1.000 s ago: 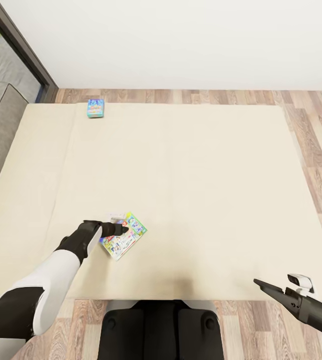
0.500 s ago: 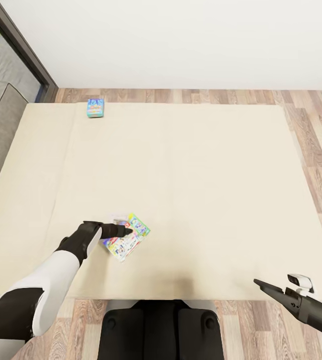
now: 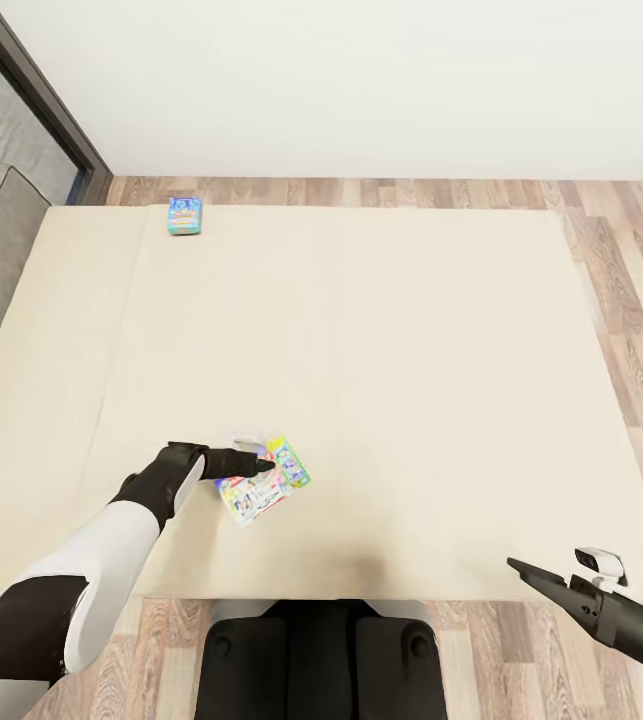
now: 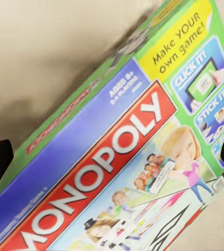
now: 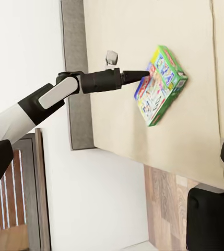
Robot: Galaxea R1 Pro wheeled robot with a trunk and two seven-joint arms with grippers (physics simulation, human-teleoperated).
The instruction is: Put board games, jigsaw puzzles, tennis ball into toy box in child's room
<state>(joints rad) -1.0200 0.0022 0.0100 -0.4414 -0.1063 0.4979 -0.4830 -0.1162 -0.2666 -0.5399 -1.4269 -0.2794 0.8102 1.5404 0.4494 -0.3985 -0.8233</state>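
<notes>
Wood floor (image 3: 161, 650) lies at our feet, at the near edge of the bed (image 3: 411, 380). Our right claw (image 3: 536, 577) hangs at the bed's near right corner, off the mattress, its dark fingers drawn to a point; nothing sits between them. Our left claw (image 3: 261, 464) reaches over the near part of the bed, and its fingertips are over the far part of the Monopoly box (image 3: 265, 482). We cannot tell from any view whether it has closed on the box. In the right wrist view this box (image 5: 160, 83) seems tilted, one edge raised off the bed (image 5: 195, 141) beside the left claw (image 5: 143, 75). In the left wrist view its lid (image 4: 127, 157) shows a red band with white lettering and green borders. Far across the bed from the Monopoly box, at the far left corner, lies the small blue game box (image 3: 184, 215). Beyond that corner runs a strip of floor, then the white wall (image 3: 361, 80).
</notes>
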